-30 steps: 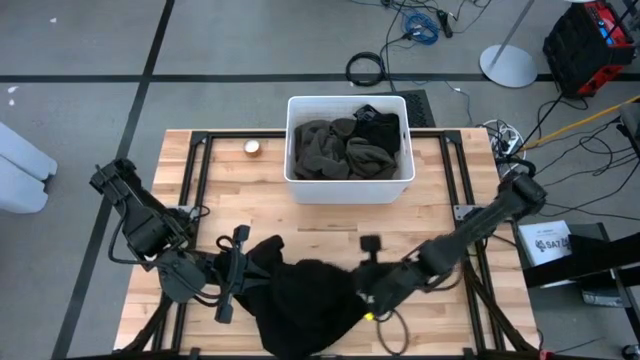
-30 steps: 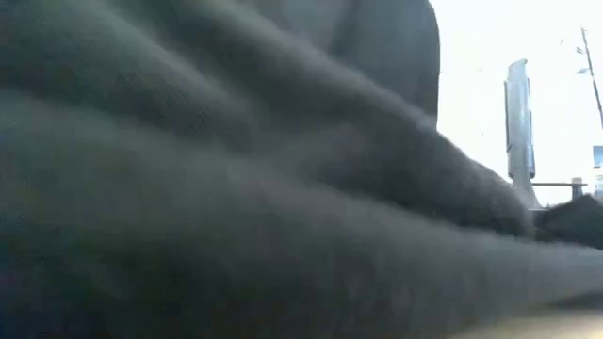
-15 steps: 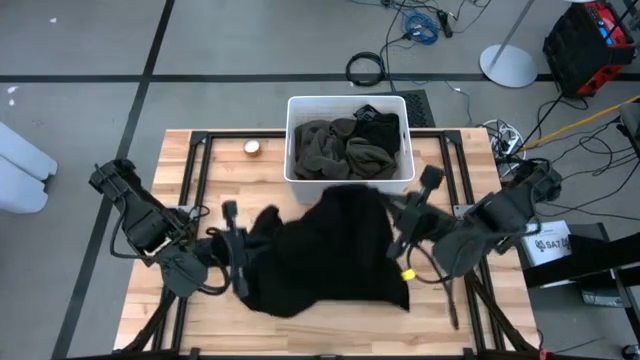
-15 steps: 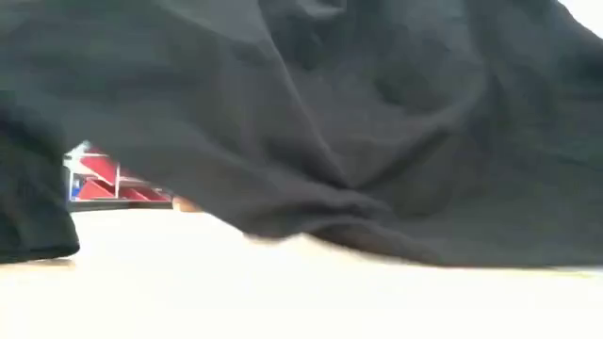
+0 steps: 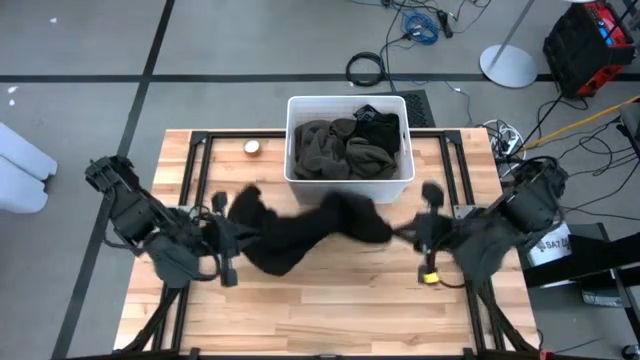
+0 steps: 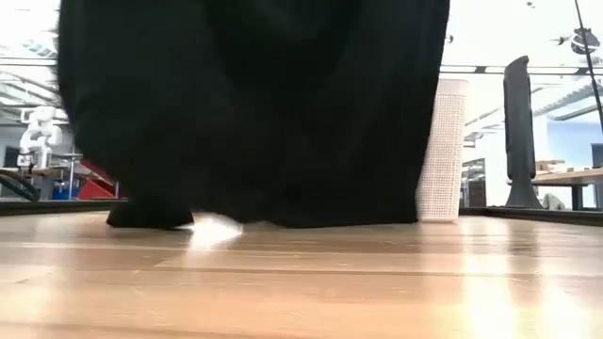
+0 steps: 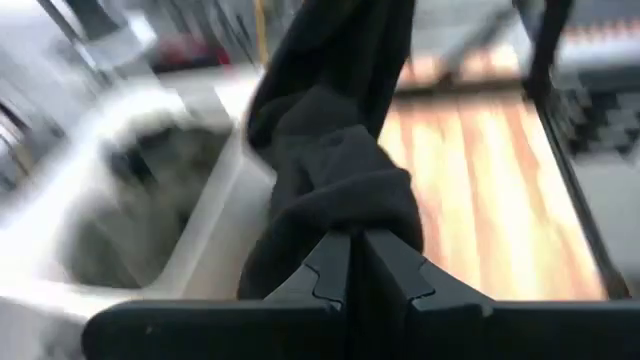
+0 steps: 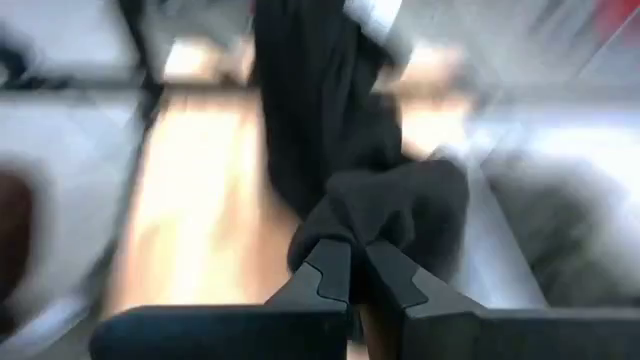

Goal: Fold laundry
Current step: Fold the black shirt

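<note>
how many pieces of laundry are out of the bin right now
1: a black garment strung above the table between the left gripper and right gripper. The rest sit in the white bin; some may be hidden.

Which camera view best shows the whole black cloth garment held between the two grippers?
The high view: the black cloth garment shows end to end, stretched between the left gripper and right gripper. The low view shows only a hanging dark curtain touching the wooden table. Each wrist view shows just one pinched corner.

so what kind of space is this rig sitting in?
Probably a robotics lab or workshop: loose cables lie on the taped concrete floor, a small white robot stands on a bench behind, and a red equipment case sits nearby.
</note>
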Robot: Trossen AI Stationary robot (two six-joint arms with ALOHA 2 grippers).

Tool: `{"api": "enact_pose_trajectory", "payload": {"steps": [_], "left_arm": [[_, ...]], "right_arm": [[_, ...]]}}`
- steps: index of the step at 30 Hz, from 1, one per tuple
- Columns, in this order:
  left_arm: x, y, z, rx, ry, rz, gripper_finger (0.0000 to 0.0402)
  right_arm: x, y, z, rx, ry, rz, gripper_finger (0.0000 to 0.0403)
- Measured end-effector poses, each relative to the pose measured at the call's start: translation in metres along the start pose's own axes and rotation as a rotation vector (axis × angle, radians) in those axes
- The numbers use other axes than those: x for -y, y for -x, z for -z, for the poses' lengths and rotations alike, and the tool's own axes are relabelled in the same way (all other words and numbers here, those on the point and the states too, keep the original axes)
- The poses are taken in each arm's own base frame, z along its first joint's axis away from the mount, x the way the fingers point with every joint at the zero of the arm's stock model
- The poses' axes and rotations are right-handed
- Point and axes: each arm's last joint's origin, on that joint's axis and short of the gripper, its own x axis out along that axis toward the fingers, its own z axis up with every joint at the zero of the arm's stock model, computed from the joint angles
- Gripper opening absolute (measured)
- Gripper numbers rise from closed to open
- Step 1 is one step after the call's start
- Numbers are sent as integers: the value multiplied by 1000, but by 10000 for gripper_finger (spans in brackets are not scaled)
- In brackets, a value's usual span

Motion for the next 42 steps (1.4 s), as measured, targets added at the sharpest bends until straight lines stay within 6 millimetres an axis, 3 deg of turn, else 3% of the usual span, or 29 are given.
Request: {"api": "enact_pose_trajectory", "payload": {"steps": [5,10,13,18,22,26,33,38,42], "left_arm": [[30,-31,64,-289,45,55,22],[61,-59,130,-447,120,88,22],[78,-77,162,-515,144,139,22],[98,-96,185,-592,142,193,22],[110,-105,193,-640,150,243,23],[122,-112,201,-698,145,320,38],[128,-113,209,-840,103,458,112],[125,-100,200,-1024,117,573,158],[122,-89,180,-981,139,662,168]], "right_arm": [[-40,-32,67,-467,-134,-107,0],[-71,-58,137,-780,-275,-133,0],[-80,-74,168,-870,-337,-139,0],[-89,-97,195,-843,-398,-220,20],[-91,-108,197,-800,-431,-279,64],[-90,-117,187,-715,-408,-342,122],[-79,-147,151,-334,-328,-407,201],[-72,-174,134,-155,-237,-413,231],[-71,-211,135,-68,-146,-371,238]]}}
